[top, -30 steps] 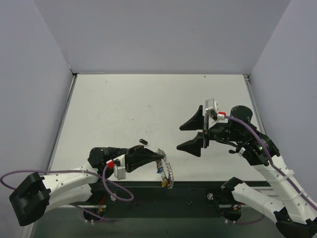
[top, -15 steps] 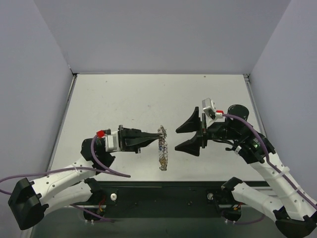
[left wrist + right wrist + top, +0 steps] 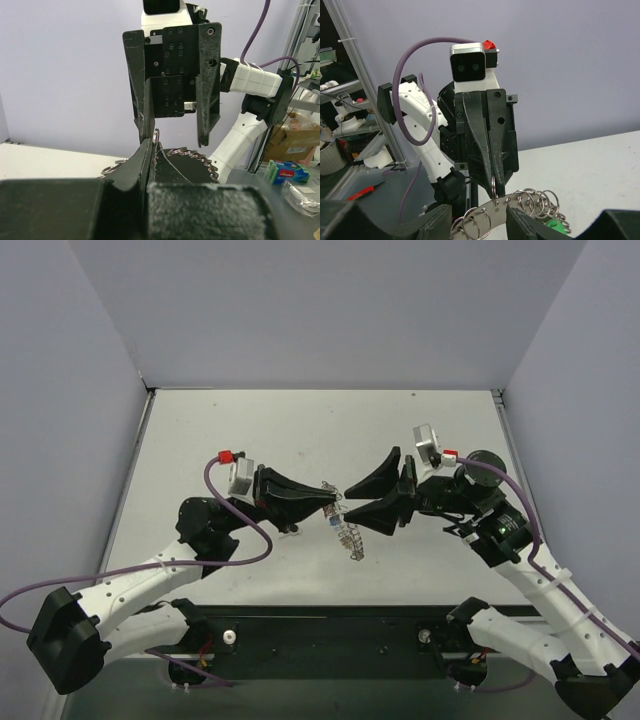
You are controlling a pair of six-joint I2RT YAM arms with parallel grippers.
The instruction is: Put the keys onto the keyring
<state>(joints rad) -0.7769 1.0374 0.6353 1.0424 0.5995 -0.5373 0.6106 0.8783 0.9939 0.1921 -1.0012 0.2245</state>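
Top external view | left pincer [image 3: 330,502] is squeezing shut on the keyring [image 3: 352,540] top, up above the desk [image 3: 250,440] | keyring is hanging down long-ways, just right of it | right pincer [image 3: 346,506] is standing half open, facing left, fingers sitting either side of the ring top
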